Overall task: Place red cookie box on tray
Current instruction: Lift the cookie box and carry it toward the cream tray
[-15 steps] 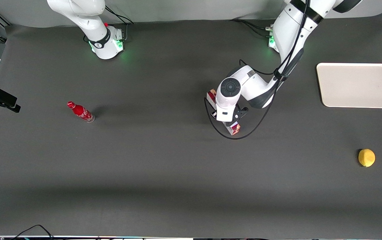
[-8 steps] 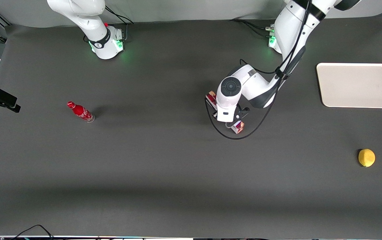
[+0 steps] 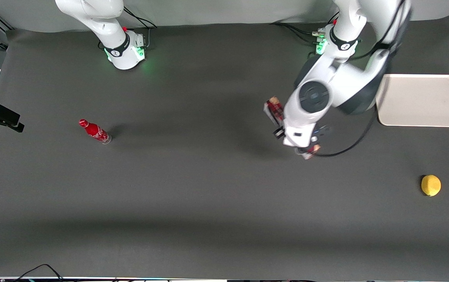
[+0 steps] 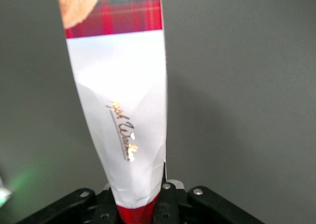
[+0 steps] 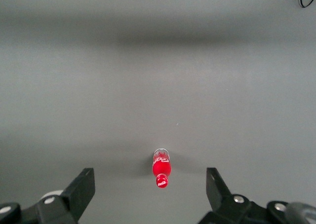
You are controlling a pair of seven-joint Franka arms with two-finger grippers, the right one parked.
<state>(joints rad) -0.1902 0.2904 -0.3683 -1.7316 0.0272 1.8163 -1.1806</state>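
Observation:
The red cookie box (image 3: 274, 109) hangs in the air above the dark table, held near its middle, with one end poking out from under the wrist and the other end (image 3: 311, 150) showing nearer the front camera. In the left wrist view its white section with gold script (image 4: 123, 110) and red tartan part (image 4: 116, 14) stretch away from my gripper (image 4: 137, 210), which is shut on the box. In the front view my gripper (image 3: 298, 135) sits under the white wrist. The cream tray (image 3: 420, 100) lies toward the working arm's end, apart from the box, with nothing on it.
A yellow lemon (image 3: 431, 185) lies nearer the front camera than the tray. A small red soda bottle (image 3: 95, 131) lies toward the parked arm's end of the table. A black cable (image 3: 349, 145) loops from the wrist.
The arm has lifted the box off the table and carried it toward the tray; the wrist now stands higher and closer to the working arm's end.

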